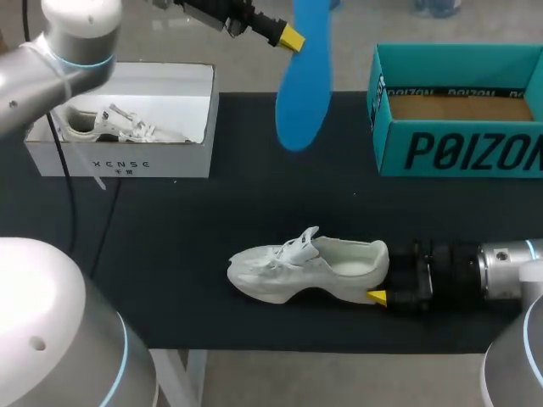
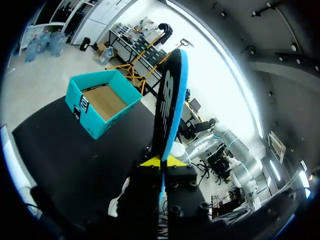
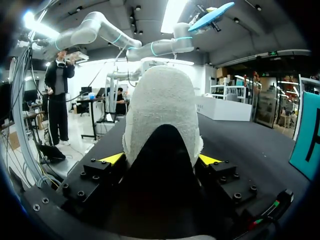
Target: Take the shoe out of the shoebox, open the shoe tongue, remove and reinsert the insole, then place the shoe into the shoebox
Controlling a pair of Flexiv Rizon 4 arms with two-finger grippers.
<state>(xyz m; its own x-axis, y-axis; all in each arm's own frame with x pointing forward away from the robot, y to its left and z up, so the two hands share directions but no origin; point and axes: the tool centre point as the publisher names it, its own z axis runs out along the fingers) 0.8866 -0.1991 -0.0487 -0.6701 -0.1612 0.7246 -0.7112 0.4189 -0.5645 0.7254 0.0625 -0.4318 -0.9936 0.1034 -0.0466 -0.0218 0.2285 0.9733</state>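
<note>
**Insole out, reinsertion next**

Head view: pinched the blue insole (image 1: 304,85) by one end in the left gripper (image 1: 291,38), hanging high over the table (image 1: 170,254), between the white box (image 1: 119,157) and the teal shoebox (image 1: 458,153). Clamped the white shoe (image 1: 310,270) at the heel with the right gripper (image 1: 383,280), sole down on the table, well apart from the shoebox.

Left wrist view: closed both yellow tips on the insole (image 2: 170,100), standing out ahead of the left gripper (image 2: 162,161). Showed the open shoebox (image 2: 87,107) beyond.

Right wrist view: gripped the heel of the shoe (image 3: 162,100) from both sides in the right gripper (image 3: 161,159). Caught the insole (image 3: 212,16) far overhead.

Judged the removal done and reinsertion in hand. Called next for lowering the insole toe-first into the shoe's opening, with the heel kept steady.
</note>
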